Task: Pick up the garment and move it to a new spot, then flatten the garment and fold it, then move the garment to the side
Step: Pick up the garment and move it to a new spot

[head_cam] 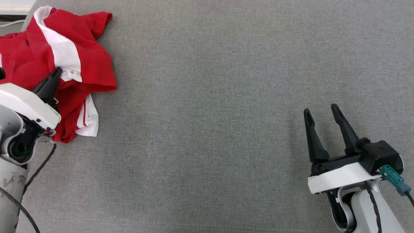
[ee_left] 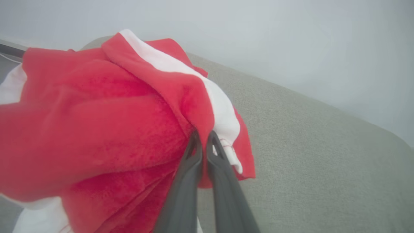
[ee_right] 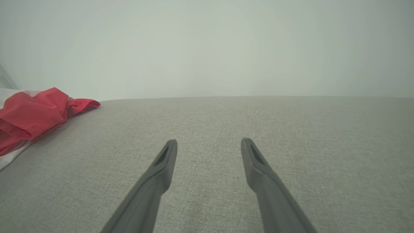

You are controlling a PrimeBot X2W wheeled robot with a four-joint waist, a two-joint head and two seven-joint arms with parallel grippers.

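The garment [head_cam: 81,61] is red with white stripes. It lies crumpled in a heap at the far left of the grey surface [head_cam: 210,113], close to the surface's rounded corner. One sleeve points to the far side, and a white hem with thin red lines sticks out at the near side of the heap.

The left gripper [head_cam: 56,72] is on the near left part of the garment. In the left wrist view its two dark fingers [ee_left: 181,194] are pressed together, and between their tips they pinch a fold of red cloth, just beside a white stripe [ee_left: 223,113]. The cloth bunches up around the tips and rises in thick folds to the left of them. The pale forearm of this arm covers part of the garment's near edge in the head view, and a black cable [head_cam: 38,168] runs from it over the surface.

The right gripper [head_cam: 321,109] is at the near right, well apart from the garment. Its fingers are spread wide with nothing between them, and in the right wrist view they point over bare grey cloth, with the garment far to the left of them
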